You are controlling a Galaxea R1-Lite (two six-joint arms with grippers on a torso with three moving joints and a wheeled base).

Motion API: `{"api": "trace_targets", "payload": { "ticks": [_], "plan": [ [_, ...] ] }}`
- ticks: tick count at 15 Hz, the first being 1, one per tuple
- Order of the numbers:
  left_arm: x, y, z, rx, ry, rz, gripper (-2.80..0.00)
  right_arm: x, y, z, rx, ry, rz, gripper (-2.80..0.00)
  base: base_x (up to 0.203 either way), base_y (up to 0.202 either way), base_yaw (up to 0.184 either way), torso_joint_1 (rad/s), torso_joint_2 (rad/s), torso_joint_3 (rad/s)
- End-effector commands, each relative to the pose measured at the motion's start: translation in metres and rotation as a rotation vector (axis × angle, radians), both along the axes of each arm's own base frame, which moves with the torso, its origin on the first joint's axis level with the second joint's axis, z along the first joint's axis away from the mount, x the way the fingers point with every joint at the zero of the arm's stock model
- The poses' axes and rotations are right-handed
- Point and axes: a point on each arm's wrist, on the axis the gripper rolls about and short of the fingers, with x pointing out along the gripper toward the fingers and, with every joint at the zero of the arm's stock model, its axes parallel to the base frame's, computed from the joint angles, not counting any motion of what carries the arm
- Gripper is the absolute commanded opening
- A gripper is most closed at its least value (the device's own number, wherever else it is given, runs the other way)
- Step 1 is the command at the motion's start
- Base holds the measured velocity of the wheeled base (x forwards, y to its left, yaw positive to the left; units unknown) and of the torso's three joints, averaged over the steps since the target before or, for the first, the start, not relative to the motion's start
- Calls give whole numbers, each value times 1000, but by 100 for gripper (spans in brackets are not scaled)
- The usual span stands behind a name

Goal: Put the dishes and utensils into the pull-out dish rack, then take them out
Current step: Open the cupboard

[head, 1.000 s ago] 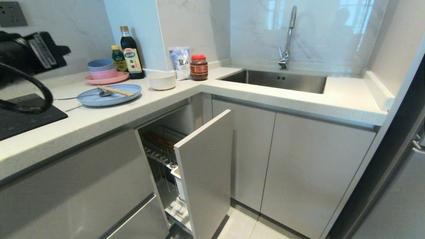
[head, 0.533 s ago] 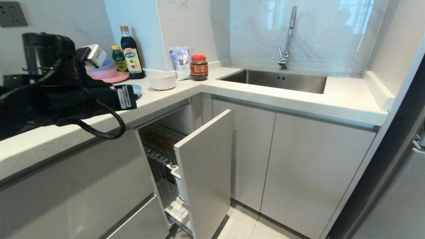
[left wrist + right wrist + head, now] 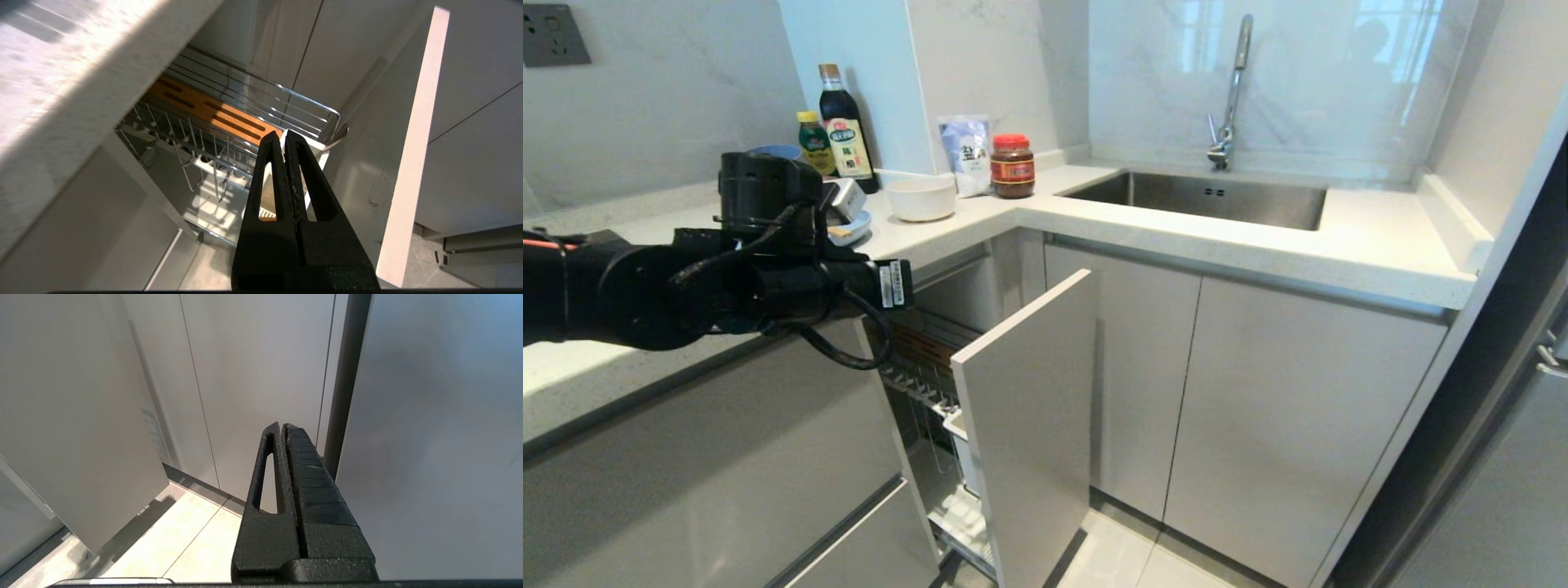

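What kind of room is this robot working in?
Most likely a home kitchen: a steel sink with a faucet, sauce bottles on the counter, and a pull-out dish rack.

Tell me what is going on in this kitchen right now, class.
A robot is working at a corner counter. Its left arm reaches over the counter edge, and the left pincer, shut and empty, hangs above the pulled-out dish rack, which holds no dishes. The white bowl sits on the counter beside a red-lidded jar; the blue plate is mostly hidden behind the arm. The right pincer, shut, hangs low beside the cabinet doors.
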Motion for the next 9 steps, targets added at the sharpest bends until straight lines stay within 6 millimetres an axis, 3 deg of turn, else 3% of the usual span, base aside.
{"api": "trace_targets", "payload": {
  "ticks": [1,9],
  "plan": [
    [9,-5,-13,-6,37,-2,-280,0,0,0,0,-3,0,-280,0,0,0,0,0,0],
    [24,-13,-34,-49,105,-56,-280,0,0,0,0,-3,0,-280,0,0,0,0,0,0]
  ]
}}
